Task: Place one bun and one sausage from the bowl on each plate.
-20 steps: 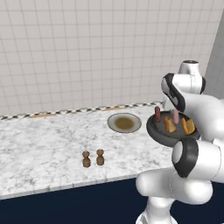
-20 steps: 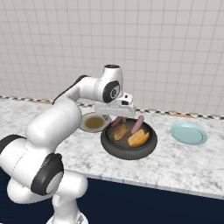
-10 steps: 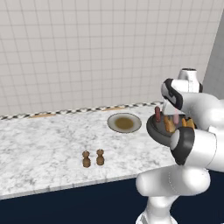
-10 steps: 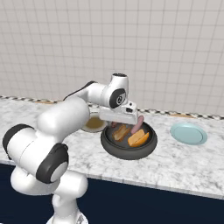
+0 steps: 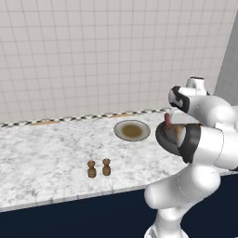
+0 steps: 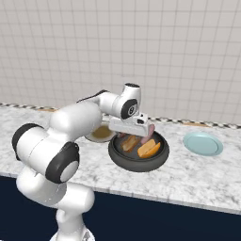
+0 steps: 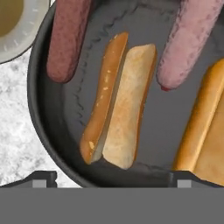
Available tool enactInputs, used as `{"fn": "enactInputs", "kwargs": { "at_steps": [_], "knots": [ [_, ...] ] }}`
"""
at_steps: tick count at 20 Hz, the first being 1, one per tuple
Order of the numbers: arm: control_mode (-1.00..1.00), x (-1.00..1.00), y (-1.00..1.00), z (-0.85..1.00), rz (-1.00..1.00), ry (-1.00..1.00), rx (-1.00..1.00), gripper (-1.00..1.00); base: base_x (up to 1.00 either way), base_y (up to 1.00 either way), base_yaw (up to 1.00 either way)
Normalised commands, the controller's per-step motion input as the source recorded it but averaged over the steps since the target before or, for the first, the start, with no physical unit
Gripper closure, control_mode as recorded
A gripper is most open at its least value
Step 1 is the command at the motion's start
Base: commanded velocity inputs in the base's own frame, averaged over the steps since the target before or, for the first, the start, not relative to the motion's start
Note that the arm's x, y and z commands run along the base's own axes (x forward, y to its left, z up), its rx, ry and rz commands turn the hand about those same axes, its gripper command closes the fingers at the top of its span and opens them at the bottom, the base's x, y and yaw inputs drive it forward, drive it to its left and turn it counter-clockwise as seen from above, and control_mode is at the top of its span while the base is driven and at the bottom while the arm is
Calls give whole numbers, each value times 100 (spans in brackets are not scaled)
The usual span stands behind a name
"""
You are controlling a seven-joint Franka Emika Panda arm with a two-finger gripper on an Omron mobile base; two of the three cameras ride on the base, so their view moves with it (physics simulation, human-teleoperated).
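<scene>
We hold our gripper (image 7: pixel 112 177) low over the bowl (image 7: pixel 43 144), jaws spread wide and empty, so the bun (image 7: pixel 118 100) lies straight ahead between them, lined up for a pinch; sausages (image 7: pixel 65 39) flank it.

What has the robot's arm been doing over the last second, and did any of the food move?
The arm lowered its hand above the bowl, open fingers now hovering over a bun. Nothing was grabbed or released. Both sausages, the buns, the brown-centred plate, the teal plate and the shakers stayed put.
</scene>
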Motion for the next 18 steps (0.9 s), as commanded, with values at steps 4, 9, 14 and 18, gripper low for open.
{"fn": "enactInputs", "kwargs": {
  "at_steps": [4, 9, 14, 18],
  "knots": [
    [-100, 31, -3, -37, 0, 7, 4, -100, 0, 0, 0],
    [-100, 2, -4, -35, 0, 7, 3, -100, 0, 0, 0],
    [-100, 9, 0, -31, 0, 3, 4, -100, 0, 0, 0],
    [-100, 7, 0, -32, 0, 0, 5, -100, 0, 0, 0]
  ]
}}
